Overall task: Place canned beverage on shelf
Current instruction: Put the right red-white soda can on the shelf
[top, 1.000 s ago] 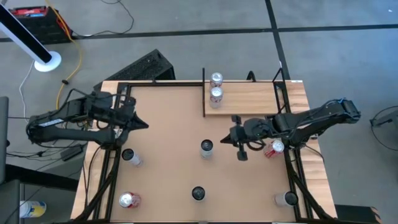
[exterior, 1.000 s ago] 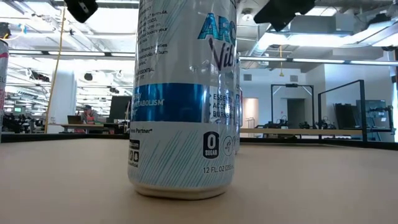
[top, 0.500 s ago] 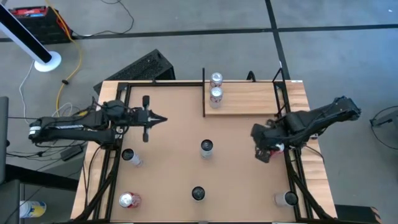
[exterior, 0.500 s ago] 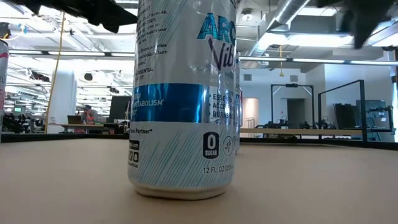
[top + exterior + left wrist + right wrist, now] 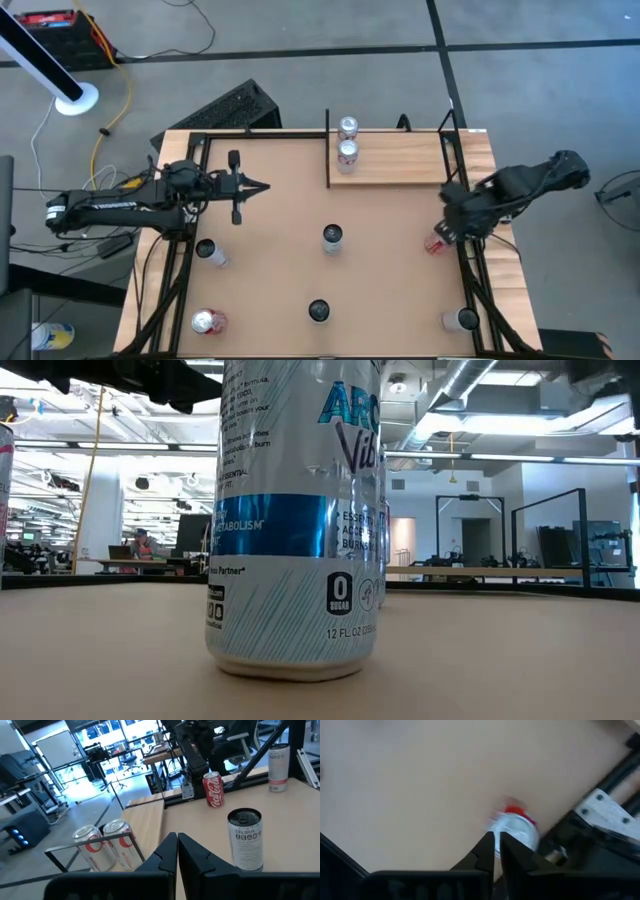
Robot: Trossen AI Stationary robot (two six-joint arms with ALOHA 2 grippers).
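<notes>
Blue can (image 5: 319, 311): nearest, at 6 o'clock on the table (image 5: 270, 270), standing upright; it fills the low view, its label white and blue.
Corner cans: a silver-topped red one (image 5: 207, 321) at 7 o'clock, a pale one (image 5: 459, 320) at 5 o'clock, neither touched.
Middle can (image 5: 332, 236): dead centre of the table, upright (the left wrist camera reads its dark lid and grey label).
Left can (image 5: 206, 250): at 9 o'clock, near the left rail.
Red can (image 5: 439, 239): at 3 o'clock, hard by the right rail; in the right wrist view it sits just past the fingertips.
Right claw (image 5: 449, 218): above the red can, fingers slightly apart, holding nothing.
Left claw (image 5: 258, 188): at 10 o'clock, pointing across the table, fingers closed and empty.
Shelf (image 5: 400, 158): far side, 1 o'clock; two cans (image 5: 347, 140) stand at its left end, the rest of the plank bare.
Step in hand: judged a reach for the red can, no grasp made.
Next move: the right claw must spread its fingers, drop around the can, close, then lift it toward 12 o'clock onto the bare plank (the black rail beside the can leaves little room for the outer finger).
</notes>
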